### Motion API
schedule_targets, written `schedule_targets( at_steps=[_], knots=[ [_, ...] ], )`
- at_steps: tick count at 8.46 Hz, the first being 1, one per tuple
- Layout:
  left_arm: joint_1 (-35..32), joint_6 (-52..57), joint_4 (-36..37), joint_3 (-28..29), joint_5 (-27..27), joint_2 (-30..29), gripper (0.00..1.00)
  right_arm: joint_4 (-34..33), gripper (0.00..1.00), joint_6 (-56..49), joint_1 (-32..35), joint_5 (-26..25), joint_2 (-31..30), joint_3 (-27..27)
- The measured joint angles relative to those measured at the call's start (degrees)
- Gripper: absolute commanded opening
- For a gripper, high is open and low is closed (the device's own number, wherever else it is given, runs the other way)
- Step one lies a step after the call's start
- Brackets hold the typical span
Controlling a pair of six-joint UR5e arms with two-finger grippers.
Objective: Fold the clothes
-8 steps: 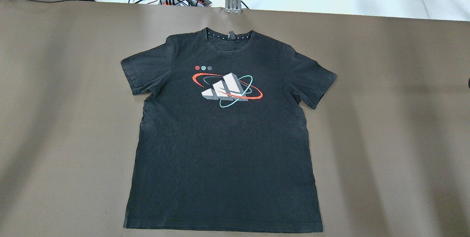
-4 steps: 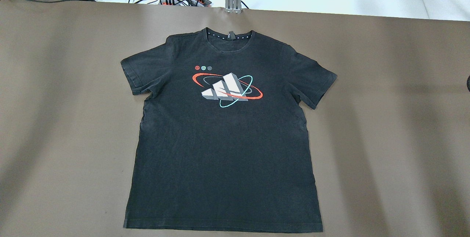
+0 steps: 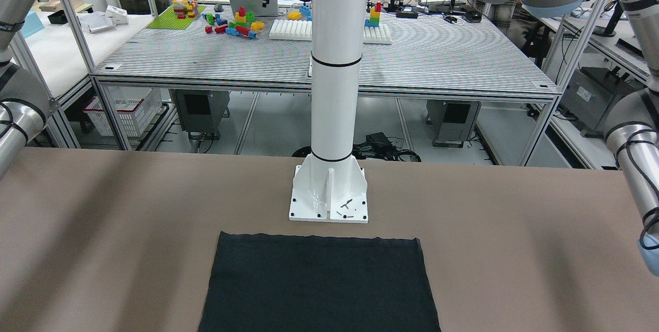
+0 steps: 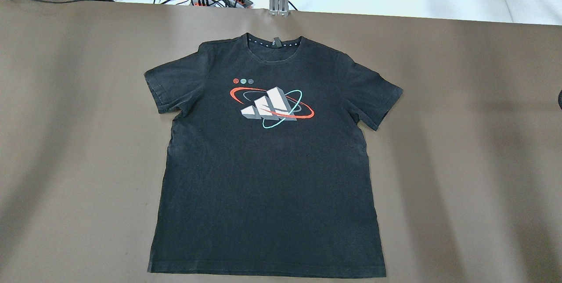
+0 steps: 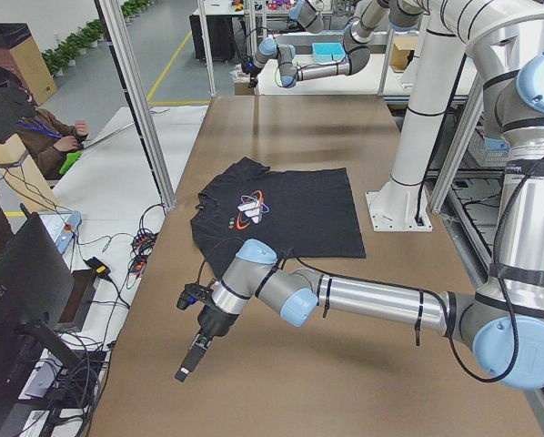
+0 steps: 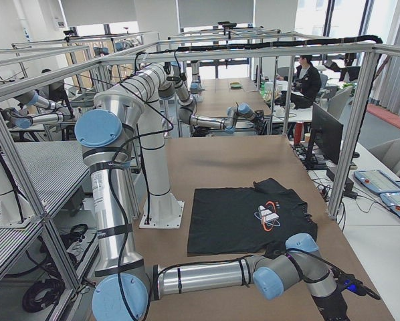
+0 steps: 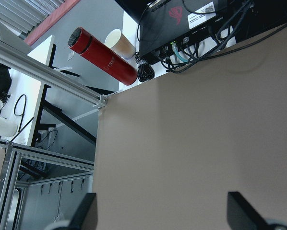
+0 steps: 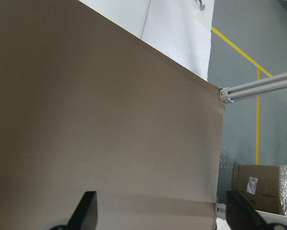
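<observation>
Two grippers, both idle, so not much to report. Over on the left, my left gripper (image 7: pixel 162 211) hangs above the bare brown tabletop (image 4: pixel 461 142). Its two black fingers (image 7: pixel 88 211) are spread wide with nothing between them. Past the table's corner its camera catches a red cylindrical flask (image 7: pixel 102 56) beside a tan paper cup (image 7: pixel 120 42).

In the middle, the black short-sleeved fabric T-shirt (image 4: pixel 268 177) with a white, red and teal chest print lies flat and face up. Its sleeves are out and its collar is at the far side. The hem is on my near side, just short of the white square base plate (image 3: pixel 329 198) of the round white pillar (image 3: pixel 334 64), not touching it. Both grippers are well apart from the shirt.

On the right, my right gripper (image 8: pixel 162 208) hovers over bare table too, black fingers (image 8: pixel 86 211) wide apart and empty. A brown cardboard box (image 8: pixel 256 187) sits on the floor beyond the table's edge.
</observation>
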Motion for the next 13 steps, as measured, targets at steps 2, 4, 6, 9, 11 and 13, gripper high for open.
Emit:
schedule_targets(
  at_steps=[2,4,6,9,11,13],
  knots=[
    [0.1,-0.3,-1.7,-0.2,-3.7,0.0,0.95,0.0,0.94,0.2,-0.2,0.8,0.6,0.1],
    [0.2,-2.1,-4.8,-0.1,-9.7,-0.6,0.95,-0.5,0.94,0.4,-1.9,1.8,2.7,-0.2],
    [1.0,-7.0,-6.5,0.1,-16.6,-2.5,0.95,-0.4,0.94,1.2,-4.0,5.5,3.9,-0.3],
    [6.6,-17.9,-8.7,0.6,-19.9,-6.4,0.95,1.3,0.94,9.6,-7.1,13.6,6.7,-0.3],
    [9.8,-23.3,-9.9,1.3,-21.0,-9.2,0.95,5.0,0.94,15.6,-10.1,15.1,8.8,-0.3],
    [11.2,-29.7,-15.8,5.0,-23.4,-11.4,0.95,9.0,0.94,22.8,-13.6,15.2,10.7,-0.4]
  ],
)
